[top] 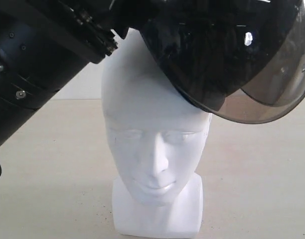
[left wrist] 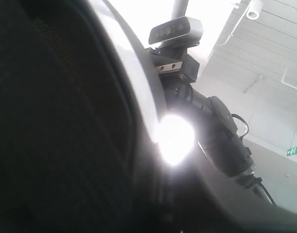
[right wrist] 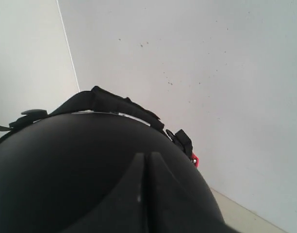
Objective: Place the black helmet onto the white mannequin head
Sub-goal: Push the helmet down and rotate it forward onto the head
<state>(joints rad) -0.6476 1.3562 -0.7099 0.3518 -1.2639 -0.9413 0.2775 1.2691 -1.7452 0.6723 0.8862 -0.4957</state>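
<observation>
The white mannequin head (top: 153, 149) stands upright on its blocky neck base, facing the exterior camera. The black helmet (top: 217, 50) hangs tilted over the head's crown and one side, its smoky visor (top: 284, 84) sticking out to the right. My left gripper (top: 100, 40) meets the helmet's rim at the upper left and appears shut on it; in the left wrist view the dark padded lining (left wrist: 51, 121) fills the left of the picture and hides the jaws. My right gripper (right wrist: 147, 167) is shut, its two fingers pressed together and lying against the helmet's outer shell (right wrist: 66, 170).
The pale table (top: 53, 164) spreads around the neck base. My bulky left arm (top: 28, 74) fills the upper left of the exterior view. Black straps (right wrist: 119, 104) and a red buckle (right wrist: 194, 159) hang at the helmet's edge. The right arm (left wrist: 211, 121) shows past the rim.
</observation>
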